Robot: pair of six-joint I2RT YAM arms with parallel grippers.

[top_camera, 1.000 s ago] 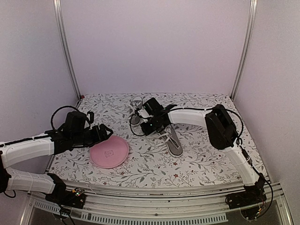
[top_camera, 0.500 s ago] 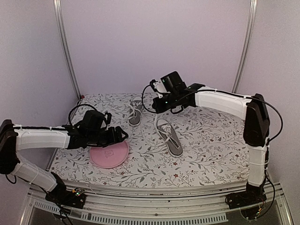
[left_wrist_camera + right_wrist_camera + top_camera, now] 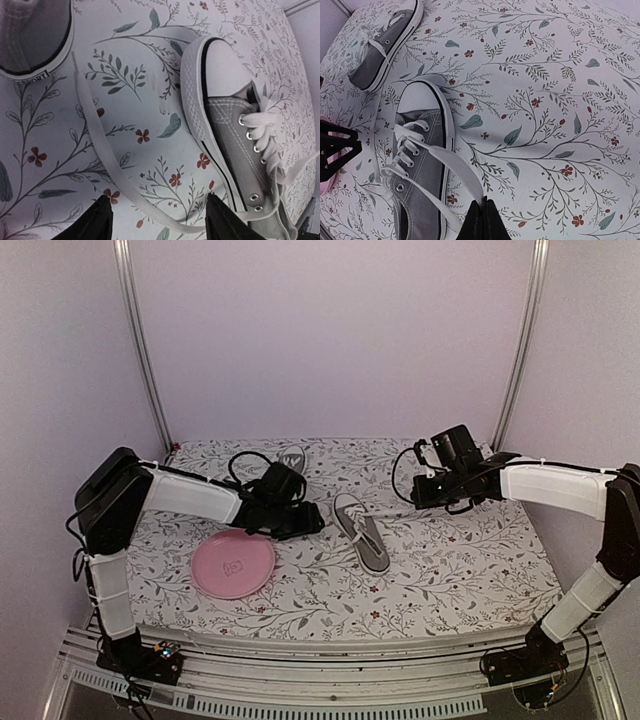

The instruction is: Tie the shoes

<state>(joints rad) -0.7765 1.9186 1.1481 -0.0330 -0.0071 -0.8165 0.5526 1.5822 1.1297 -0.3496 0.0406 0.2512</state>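
Right gripper [image 3: 482, 210] is clamped on the right lace [image 3: 462, 172] of the near shoe [image 3: 362, 535], mid-table; left gripper [image 3: 159, 212] is held open over the left lace [image 3: 92, 125]. The shoe could be dragged by overpulling.

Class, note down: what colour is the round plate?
Pink. The plate shows best in the top external view.

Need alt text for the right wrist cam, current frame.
The right end effector, shut, pinches a white lace that runs from a grey shoe with a white toe cap, lying on a floral cloth. A second shoe lies at the upper left.
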